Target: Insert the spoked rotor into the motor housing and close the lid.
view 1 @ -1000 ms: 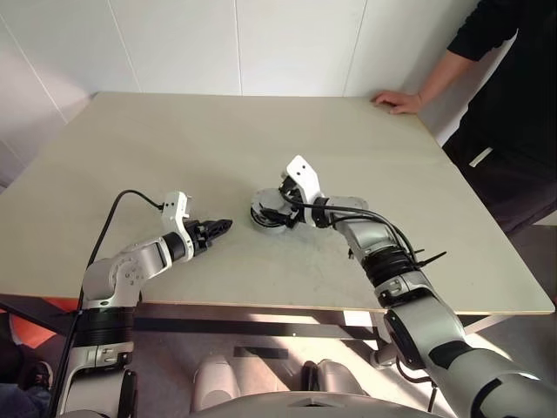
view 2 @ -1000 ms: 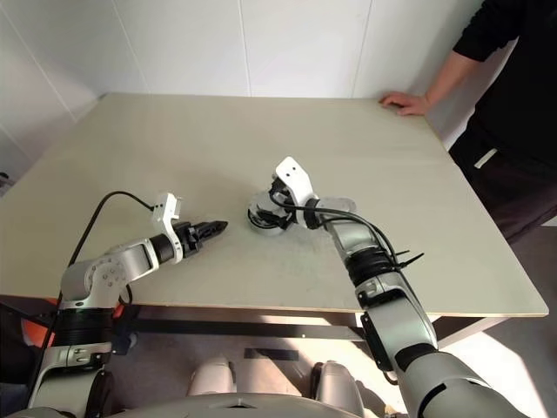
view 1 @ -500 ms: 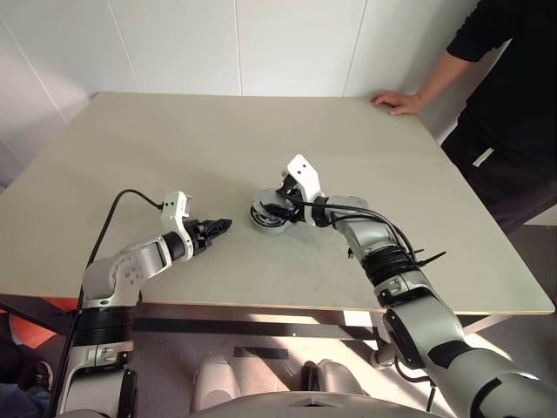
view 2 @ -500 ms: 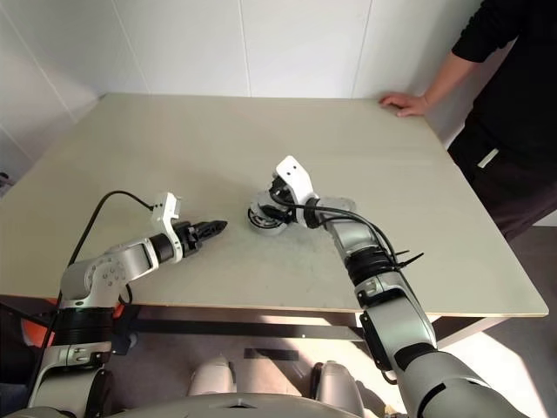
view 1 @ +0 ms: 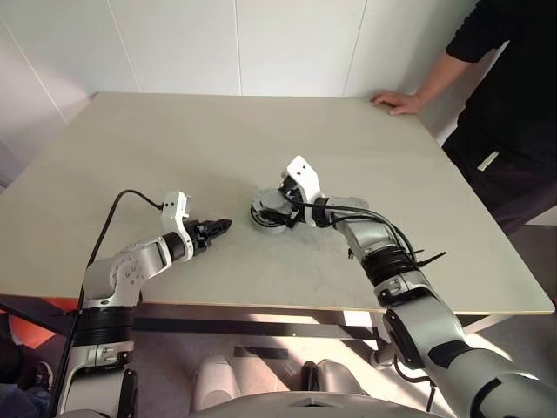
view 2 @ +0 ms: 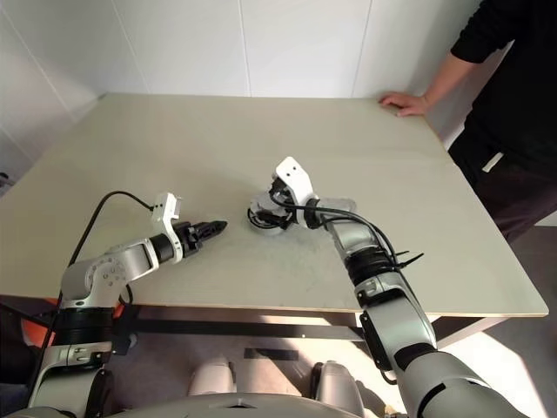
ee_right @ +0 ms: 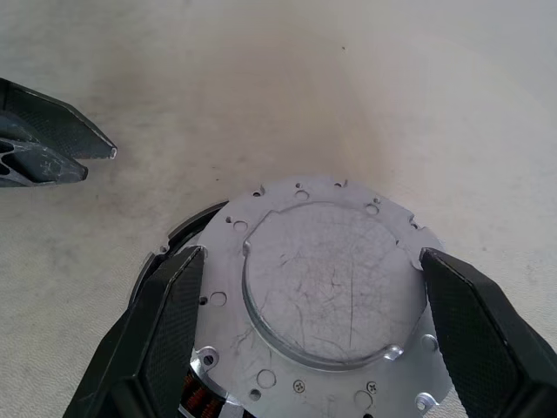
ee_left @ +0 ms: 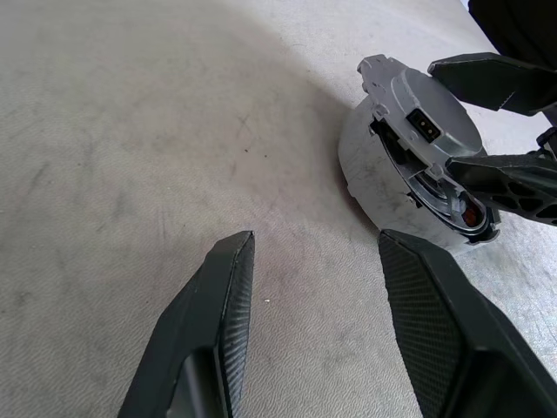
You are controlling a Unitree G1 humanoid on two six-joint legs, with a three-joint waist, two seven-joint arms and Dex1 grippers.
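Note:
The motor housing [ee_left: 365, 165] stands on the table's middle, with copper windings [ee_right: 196, 402] showing at its rim. The silver-grey lid [ee_right: 322, 296] lies tilted on top of it, plain face up. My right gripper [ee_right: 313, 252] is open, one finger at each side of the lid's rim. My left gripper [view 1: 224, 225] hovers low over the table to the housing's left. It points at the housing, open and empty. The spoked rotor is hidden from view.
A person stands at the table's far right with a hand [view 1: 399, 102] resting on the corner. The beige table [view 1: 174, 148] has broad bare room behind and to the left of the housing. A black cable [view 1: 113, 218] loops off my left arm.
The lid looks more tilted on the housing than half a second ago. Both arms have kept their places.

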